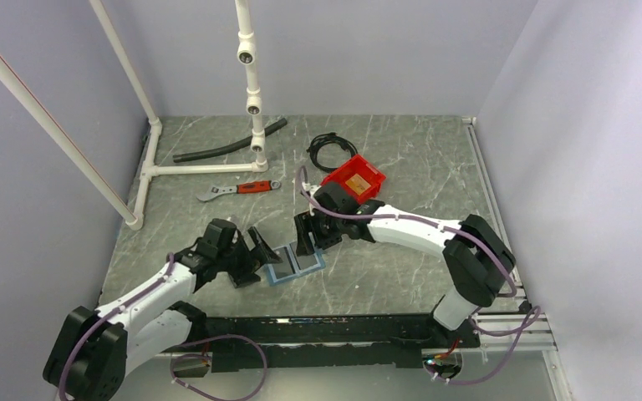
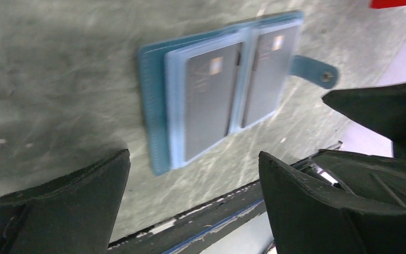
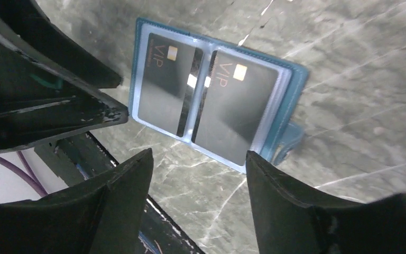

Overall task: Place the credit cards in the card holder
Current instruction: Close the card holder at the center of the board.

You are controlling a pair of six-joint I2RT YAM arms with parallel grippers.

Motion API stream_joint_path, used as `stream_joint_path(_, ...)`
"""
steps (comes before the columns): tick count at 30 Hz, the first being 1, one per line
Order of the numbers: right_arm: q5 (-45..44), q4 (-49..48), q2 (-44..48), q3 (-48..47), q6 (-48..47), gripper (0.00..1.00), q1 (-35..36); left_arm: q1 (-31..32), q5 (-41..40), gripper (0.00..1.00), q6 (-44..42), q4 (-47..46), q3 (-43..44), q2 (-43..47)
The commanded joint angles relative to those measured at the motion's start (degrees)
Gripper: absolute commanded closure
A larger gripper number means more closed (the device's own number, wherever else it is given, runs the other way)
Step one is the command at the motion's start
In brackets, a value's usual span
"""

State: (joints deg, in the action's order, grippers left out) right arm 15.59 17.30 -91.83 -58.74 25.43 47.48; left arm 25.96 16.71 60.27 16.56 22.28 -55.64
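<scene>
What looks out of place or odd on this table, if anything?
Nothing stands out. The card holder lies open and flat, with two dark cards sitting straight in its clear pockets. The left pincer and right pincer hover open near it, holding nothing.

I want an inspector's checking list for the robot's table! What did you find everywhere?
Surface: grey marbled table.
Job's things: blue card holder lies open; two dark cards appear to sit in its clear pockets.
Clutter: red bin, wrench, black hose.
Grippers: left gripper and right gripper both open, over the holder, holding nothing.
Cables: coiled black cable; purple cables along the arms.
Surroundings: white pipe frame, pale walls.
</scene>
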Motion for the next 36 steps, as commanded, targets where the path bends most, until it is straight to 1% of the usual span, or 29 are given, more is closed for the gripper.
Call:
stream_joint_path(1,-1.56,-3.02,-2.45,-1.84,0.6,0.4,1.01,-0.29,0.88,0.03,1.94,-6.98,-4.27,0.92)
stream_joint_path(2,-1.99,-3.3,-3.6,-1.7,0.85,0.48,1.01,-0.31,0.95,0.03,1.39,-8.22,-4.53,0.31)
stream_joint_path(3,-2.36,-3.32,-4.68,-1.6,1.18,0.53,0.95,-0.29,0.58,0.02,1.08,-8.55,-4.49,-0.43)
stream_joint_path(5,-4.15,-2.95,-6.46,-1.44,1.8,0.59,0.97,-0.29,0.35,0.02,0.0,-8.87,-3.87,-2.59)
stream_joint_path(6,-5.0,-3.08,-7.07,-1.2,2.08,0.61,0.95,-0.29,0.56,0.01,-0.51,-9.84,-3.74,-3.99)
stream_joint_path(8,-4.73,-3.94,-8.16,-0.13,3.0,0.61,0.75,-0.29,2.03,0.01,-0.68,-13.91,-3.86,-7.31)
stream_joint_path(11,0.39,-7.83,-9.32,2.2,5.0,0.62,-0.34,-0.29,6.08,0.01,-0.53,-23.98,-4.54,-12.14)
stream_joint_path(14,5.37,-12.39,-10.02,4.5,7.08,0.62,-1.36,-0.2,8.3,0.02,1.27,-34.68,-6.92,-10.97)
stream_joint_path(15,6.61,-13.52,-9.93,5.23,7.58,0.63,-1.61,-0.14,7.8,0.01,1.22,-35.61,-6.95,-9.28)
stream_joint_path(18,9.83,-16.45,-10.07,6.57,9.02,0.62,-2.24,0.22,6.06,0.01,-0.92,-33.23,-4.94,-4.19)
stream_joint_path(20,10.68,-16.78,-10.17,6.58,9.18,0.62,-2.41,0.47,5.52,0.01,-1.46,-32.51,-3.46,-2.78)
stream_joint_path(23,10.82,-16.62,-9.44,6.62,9.32,0.58,-3.0,0.75,6.69,0.01,-1.21,-33.95,-1.46,-5.64)
stream_joint_path(27,11.9,-14.64,-6.01,6.97,9.87,0.49,-5.31,2.63,7.87,0.01,-0.98,-38.48,0.65,-12.06)
stream_joint_path(29,11.56,-12.56,-2.14,7.88,9.78,0.42,-7.47,3.45,8.4,0.01,-0.8,-40.12,2.03,-16.14)
stream_joint_path(31,10.25,-9.84,2.48,8.83,9.28,0.32,-9.53,3.98,9.53,0.01,0.46,-43.71,2.51,-20.33)
stream_joint_path(32,9.66,-8.19,4.73,9.28,8.91,0.29,-10.51,4.12,10.27,0.02,1.32,-46.3,2.41,-22.26)
stream_joint_path(34,7.65,-4.87,8.61,10.15,7.99,0.27,-11.41,4.38,11.71,0.04,2.45,-51.05,2.54,-25.63)
stream_joint_path(36,6.24,-4.14,10.21,11.5,7.63,0.27,-11.64,4.59,12.24,0.05,2.74,-52.33,3.01,-27.77)
